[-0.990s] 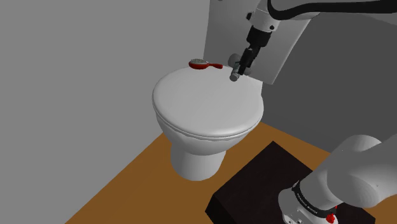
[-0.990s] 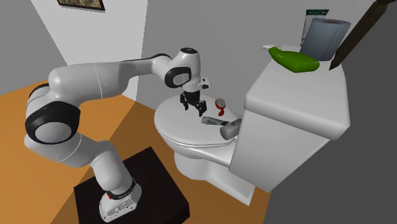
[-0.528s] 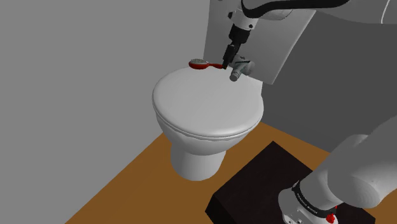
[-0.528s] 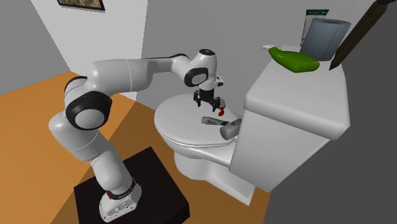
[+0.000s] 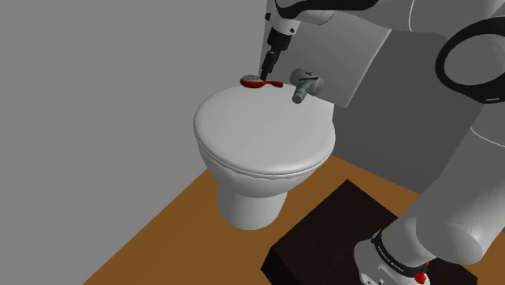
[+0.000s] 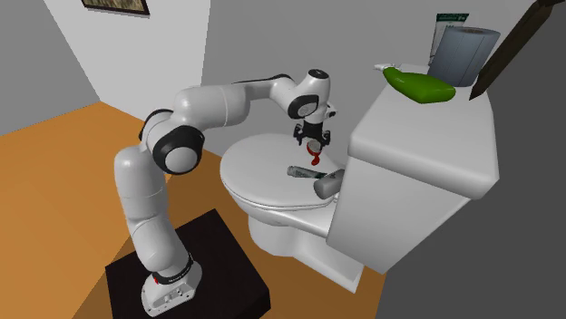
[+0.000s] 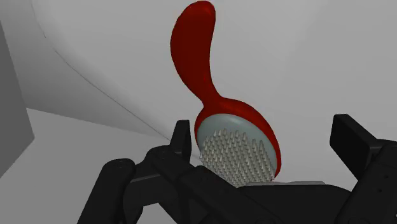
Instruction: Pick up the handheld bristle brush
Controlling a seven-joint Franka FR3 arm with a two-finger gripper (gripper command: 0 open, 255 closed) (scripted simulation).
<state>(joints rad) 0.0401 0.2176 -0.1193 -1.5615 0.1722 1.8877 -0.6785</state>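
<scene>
The brush (image 7: 236, 149) has a curved red handle and a grey pad of pale bristles facing up. It lies at the back of the white toilet lid (image 5: 263, 133), close to the tank. My black gripper (image 7: 266, 139) hangs open right over the brush head, one finger (image 7: 181, 139) close beside the head, the other farther off, neither touching it. In the shoulder view the gripper (image 5: 265, 73) points down at the brush (image 5: 256, 82). From the second exterior view the gripper (image 6: 313, 140) sits just above the brush (image 6: 315, 159).
A grey cylindrical object (image 5: 305, 83) lies on the lid just beside the brush, toward the shoulder view's right. The white tank (image 6: 426, 154) rises behind, carrying a green object (image 6: 417, 86) and a paper roll (image 6: 463, 53). My stand (image 5: 340, 235) is on the wooden floor.
My arm has swung toward the shoulder view's left, from above the grey object to over the brush head. The fingers stayed open; the brush has not moved.
</scene>
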